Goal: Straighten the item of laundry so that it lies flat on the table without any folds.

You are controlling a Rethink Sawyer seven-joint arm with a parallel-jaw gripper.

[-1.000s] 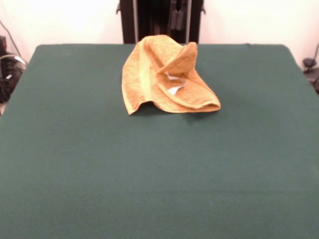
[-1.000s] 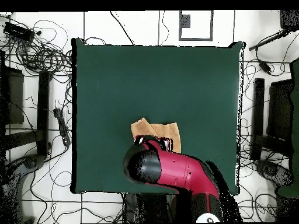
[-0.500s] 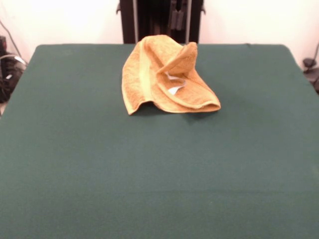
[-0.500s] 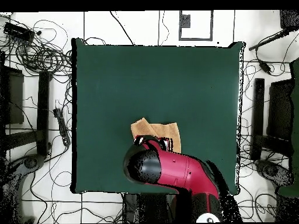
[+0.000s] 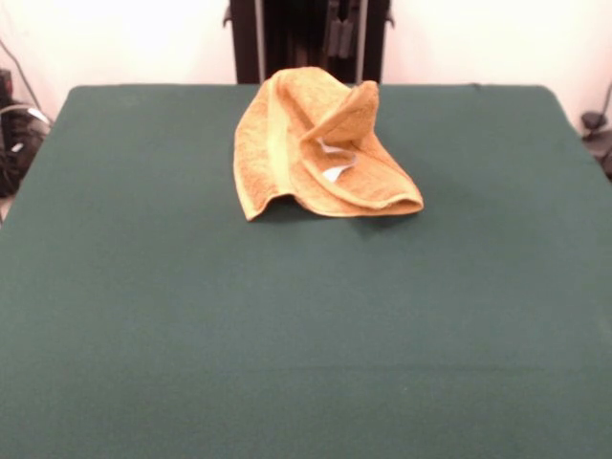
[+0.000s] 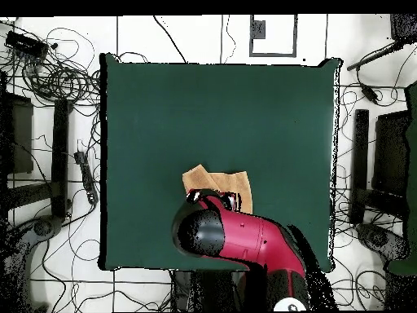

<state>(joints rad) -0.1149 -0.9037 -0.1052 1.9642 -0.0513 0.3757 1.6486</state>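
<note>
Across the near half, the green table is bare cloth. Farther back, close to the far edge, the orange towel lies crumpled and folded over itself, white tag showing. From overhead, the red arm covers part of it; whether the gripper is apart or together cannot be told.

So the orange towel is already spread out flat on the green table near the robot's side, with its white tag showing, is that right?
Not quite. The towel is not flat: the front view shows it crumpled, with folds standing up. The rest holds: it sits on the green table near the robot's side, white tag showing.
</note>
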